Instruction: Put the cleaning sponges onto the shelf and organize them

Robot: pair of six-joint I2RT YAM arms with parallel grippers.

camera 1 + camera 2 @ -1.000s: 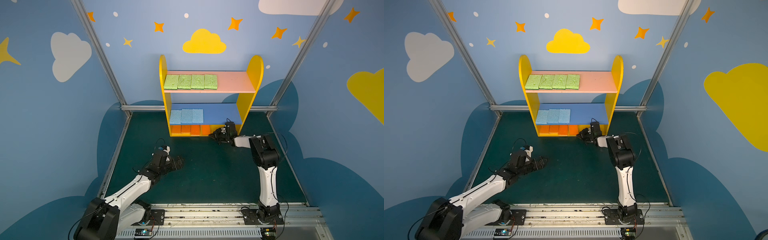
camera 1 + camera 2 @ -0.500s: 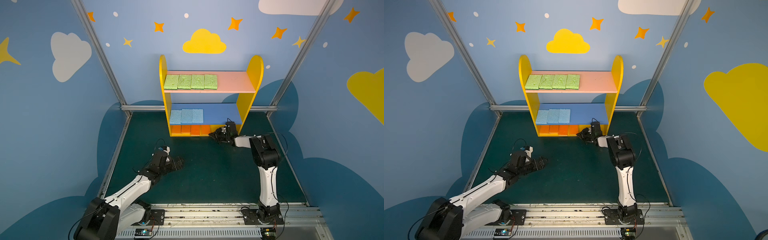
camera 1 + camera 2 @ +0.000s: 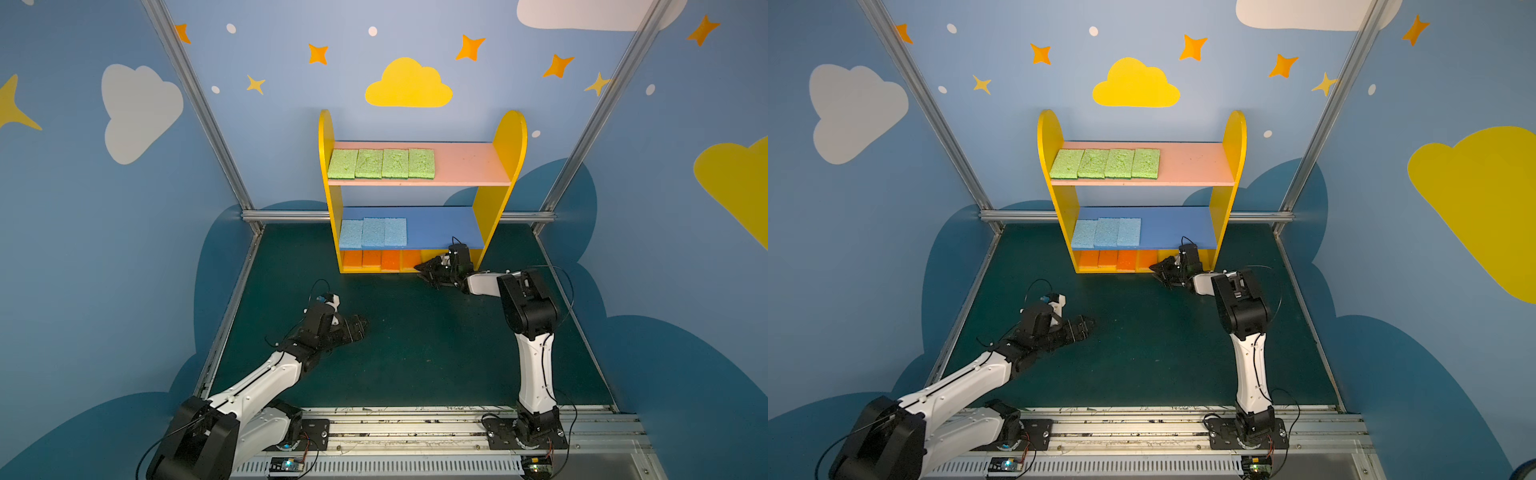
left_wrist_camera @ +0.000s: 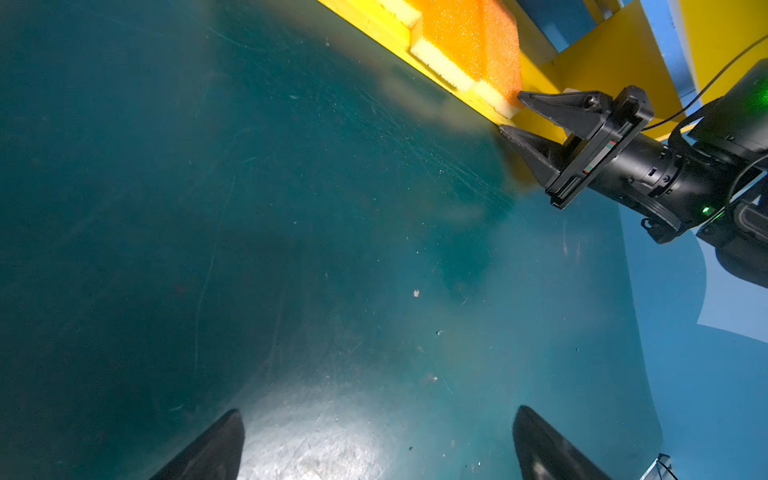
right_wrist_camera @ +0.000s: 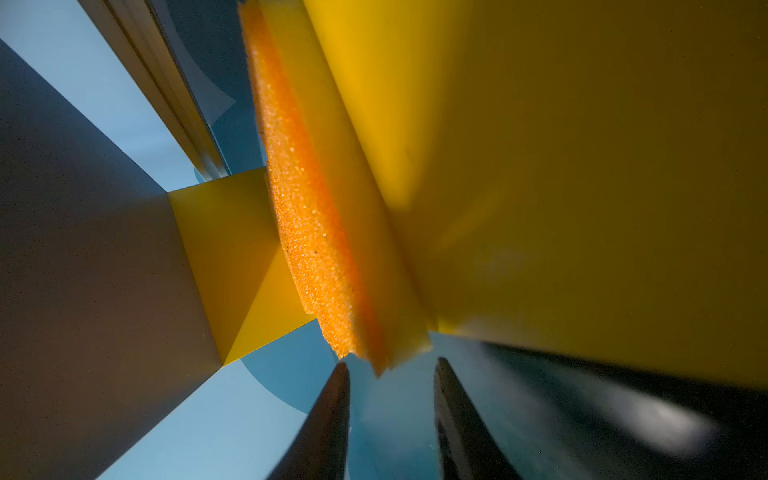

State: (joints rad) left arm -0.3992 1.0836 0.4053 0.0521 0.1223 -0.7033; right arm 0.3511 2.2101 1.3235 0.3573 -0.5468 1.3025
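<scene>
Because the orange sponge squashes (soft, light), we'd pinch its edge; right hand, upper right, gapes empty.

orange sponge: porous foam | shelf: smooth boards | tabletop: scratched, slight sheen

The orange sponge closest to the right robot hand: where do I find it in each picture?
Top view: orange sponge, rightmost in the bottom row of the shelf.
Top view: same place.
Left wrist view: sponge just beyond the tips of the right hand.
Right wrist view: edge-on, just beyond the same tips.
Shared landmark: the right hand, open, pointing at it everywhere.
</scene>
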